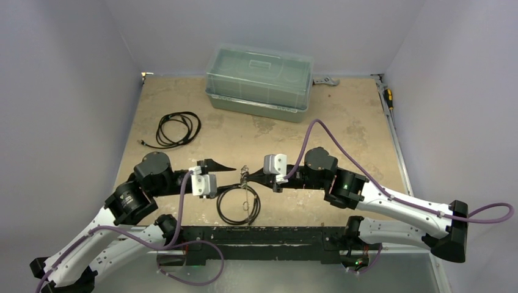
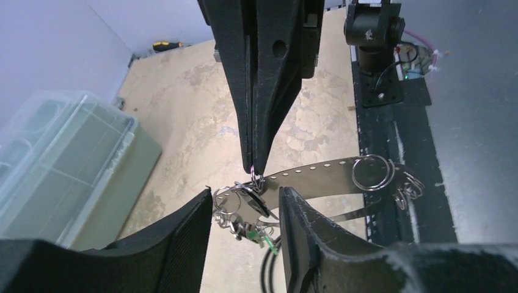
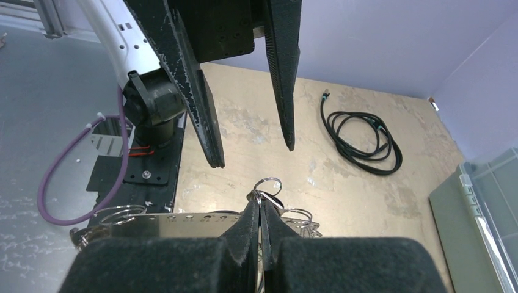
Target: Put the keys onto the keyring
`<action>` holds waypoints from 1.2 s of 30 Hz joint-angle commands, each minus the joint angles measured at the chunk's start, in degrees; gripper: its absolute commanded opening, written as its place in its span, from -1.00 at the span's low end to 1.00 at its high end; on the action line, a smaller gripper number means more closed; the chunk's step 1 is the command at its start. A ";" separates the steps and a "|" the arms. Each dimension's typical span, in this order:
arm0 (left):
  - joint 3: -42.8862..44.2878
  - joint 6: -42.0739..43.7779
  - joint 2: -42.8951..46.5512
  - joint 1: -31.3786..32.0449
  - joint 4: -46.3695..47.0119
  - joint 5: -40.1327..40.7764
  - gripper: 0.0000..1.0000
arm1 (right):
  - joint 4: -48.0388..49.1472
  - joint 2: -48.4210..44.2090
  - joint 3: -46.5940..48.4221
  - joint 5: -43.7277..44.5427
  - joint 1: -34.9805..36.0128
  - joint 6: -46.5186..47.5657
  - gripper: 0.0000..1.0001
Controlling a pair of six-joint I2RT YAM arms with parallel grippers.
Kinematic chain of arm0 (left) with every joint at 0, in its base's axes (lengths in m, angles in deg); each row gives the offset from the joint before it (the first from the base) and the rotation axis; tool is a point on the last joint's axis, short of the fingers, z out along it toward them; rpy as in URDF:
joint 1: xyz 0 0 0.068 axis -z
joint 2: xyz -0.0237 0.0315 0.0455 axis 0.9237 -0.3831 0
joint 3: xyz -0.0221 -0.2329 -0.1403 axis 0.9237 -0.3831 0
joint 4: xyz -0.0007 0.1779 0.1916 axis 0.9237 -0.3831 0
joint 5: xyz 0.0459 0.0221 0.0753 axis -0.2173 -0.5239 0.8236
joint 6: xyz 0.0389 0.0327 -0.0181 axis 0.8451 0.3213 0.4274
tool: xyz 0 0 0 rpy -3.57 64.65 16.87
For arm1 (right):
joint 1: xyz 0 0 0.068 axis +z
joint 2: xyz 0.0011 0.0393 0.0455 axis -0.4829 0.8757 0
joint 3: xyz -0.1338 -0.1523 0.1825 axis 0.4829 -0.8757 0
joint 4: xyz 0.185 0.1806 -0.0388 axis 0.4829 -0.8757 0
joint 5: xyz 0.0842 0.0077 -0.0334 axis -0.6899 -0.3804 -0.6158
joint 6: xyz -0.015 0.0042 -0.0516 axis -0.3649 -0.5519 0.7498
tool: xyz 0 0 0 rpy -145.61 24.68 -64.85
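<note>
The keys (image 2: 253, 202) hang as a small bunch with little split rings and a bright-green piece (image 2: 269, 242). The bunch sits on the end of the keyring (image 2: 317, 177), which shows here as a thin silvery band with a row of holes. My right gripper (image 2: 256, 168) comes in level from the right, shut on a small split ring (image 3: 269, 185) at the top of the bunch. My left gripper (image 2: 245, 192) is open, its fingertips just short of the bunch, not touching it. In the top view both grippers, left (image 1: 235, 175) and right (image 1: 249, 178), meet at the bunch (image 1: 244, 177).
A black hoop (image 1: 221, 210) lies under the bunch near the front rail (image 1: 269, 241). A coiled black cable (image 1: 177, 129) lies at the left. A clear plastic box (image 1: 259, 82) stands at the back, with a grey spanner (image 1: 325, 80) beside it. A yellow-handled tool (image 1: 388, 97) lies at the right edge.
</note>
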 commanded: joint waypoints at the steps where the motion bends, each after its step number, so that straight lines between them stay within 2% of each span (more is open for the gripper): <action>1: 0.84 8.82 -0.74 0.22 -0.86 -3.11 -0.10 | 2.56 -0.45 1.19 0.71 0.04 0.14 -1.00; 7: 1.70 20.17 -0.70 0.15 -5.35 -3.50 0.04 | 2.23 0.06 1.42 0.49 0.04 0.14 -1.00; 14: 3.86 27.54 -3.67 0.19 -8.89 -4.38 -0.04 | 1.21 1.16 2.12 -0.46 0.04 0.31 -1.00; 22: 3.89 28.89 -5.79 0.28 -9.27 -6.30 -0.05 | 0.79 1.50 2.45 -1.12 0.04 0.41 -1.00; 27: 3.29 28.85 -6.42 1.06 -8.82 -5.56 -0.19 | 0.68 1.76 2.65 -1.48 0.04 0.41 -1.00; 36: 2.09 27.99 -7.24 1.47 -7.00 -5.89 -0.24 | 0.50 1.51 2.68 -1.32 0.04 0.50 -1.00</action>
